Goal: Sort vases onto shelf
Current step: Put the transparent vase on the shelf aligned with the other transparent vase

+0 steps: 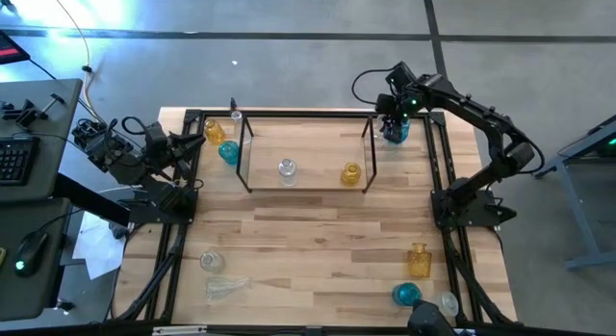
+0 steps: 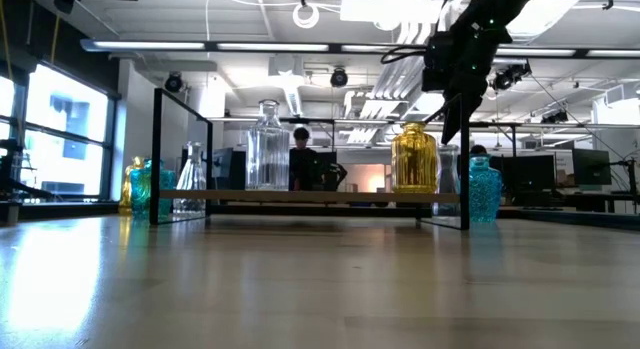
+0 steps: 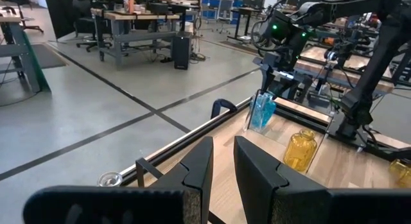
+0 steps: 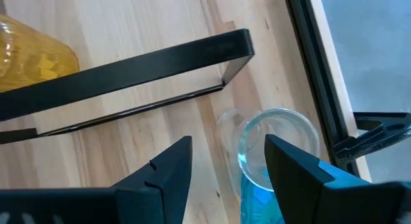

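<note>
Your right gripper (image 4: 225, 163) hangs with its fingers spread directly above a clear vase (image 4: 273, 160), whose open mouth sits just below and between the tips, untouched. That vase stands on the table just outside the shelf (image 1: 371, 148), past its right end. Your left gripper (image 3: 221, 163) waits well apart, fingers nearly together and holding nothing.

Shelf (image 1: 245, 153) – clear (image 1: 287, 169) + amber vase (image 1: 351, 173) upright inside; others scattered outside
</note>
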